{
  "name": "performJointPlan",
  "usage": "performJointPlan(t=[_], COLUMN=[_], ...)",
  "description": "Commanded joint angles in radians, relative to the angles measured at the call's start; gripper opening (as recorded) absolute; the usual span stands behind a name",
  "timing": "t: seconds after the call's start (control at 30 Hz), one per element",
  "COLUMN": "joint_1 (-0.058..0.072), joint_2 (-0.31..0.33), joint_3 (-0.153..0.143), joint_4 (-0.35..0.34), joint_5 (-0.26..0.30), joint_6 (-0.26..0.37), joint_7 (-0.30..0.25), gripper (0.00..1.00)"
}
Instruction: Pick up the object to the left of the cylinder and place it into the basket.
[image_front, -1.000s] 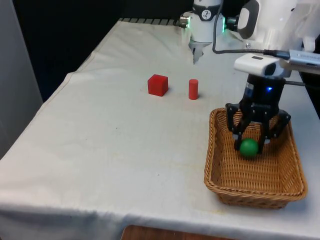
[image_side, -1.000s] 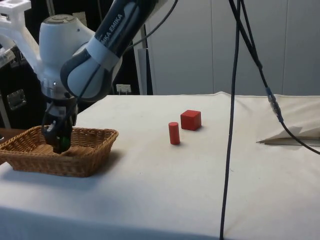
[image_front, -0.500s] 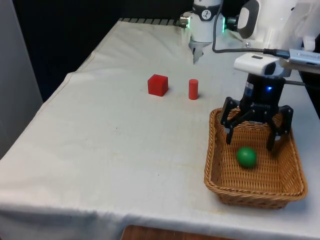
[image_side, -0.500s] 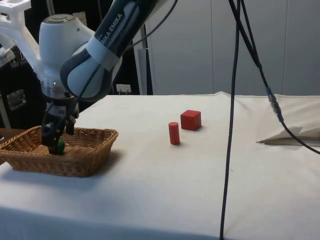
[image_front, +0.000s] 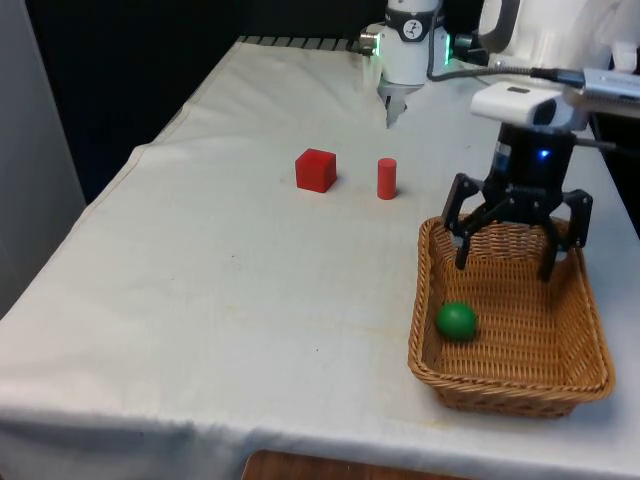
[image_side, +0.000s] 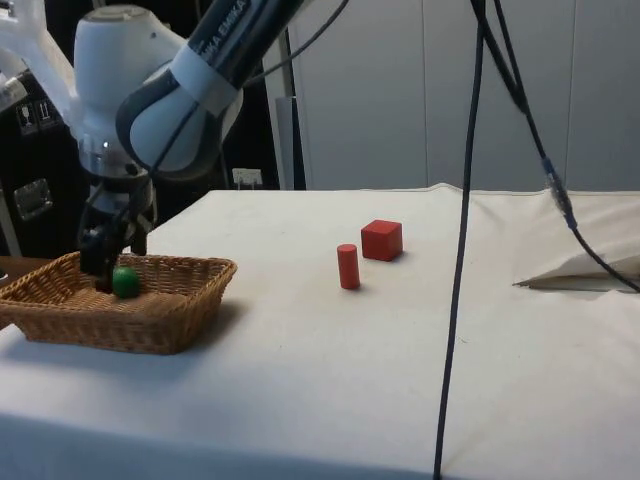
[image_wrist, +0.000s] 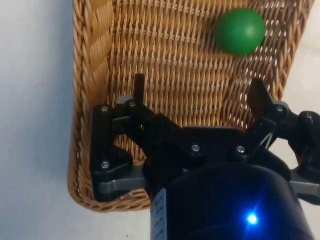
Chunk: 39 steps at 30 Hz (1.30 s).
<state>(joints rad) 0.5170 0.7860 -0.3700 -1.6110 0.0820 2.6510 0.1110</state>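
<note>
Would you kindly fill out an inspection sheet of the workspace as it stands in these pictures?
Surface: table under a white cloth, lightly creased.
Job's things: green ball lies loose in the wicker basket, near the wall on the front view's left. Red cylinder stands upright; red cube sits to the front view's left of it, apart, on the cloth.
Clutter: nothing seen.
Grippers: gripper open, empty, above the basket's far end, clear of the ball.
Cables: black cables hang in the side view's foreground.
Surroundings: black curtains; pale panels in the side view.
</note>
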Motion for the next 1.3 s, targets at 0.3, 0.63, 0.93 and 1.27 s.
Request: performJointPlan(t=[0.3, 0.63, 0.93, 1.27], joint_1=[0.031, 0.048, 0.056, 0.061], joint_2=[-0.1, -0.202, -0.27, -0.301], joint_3=[-0.018, -0.019, -0.018, -0.016], joint_4=[-0.102, -0.201, -0.269, -0.294], joint_5=[-0.03, -0.076, -0.111, -0.138], joint_6=[0.0, -0.002, -0.004, -0.055], joint_7=[0.009, 0.024, 0.035, 0.035], gripper=[1.0, 1.0, 1.0, 1.0])
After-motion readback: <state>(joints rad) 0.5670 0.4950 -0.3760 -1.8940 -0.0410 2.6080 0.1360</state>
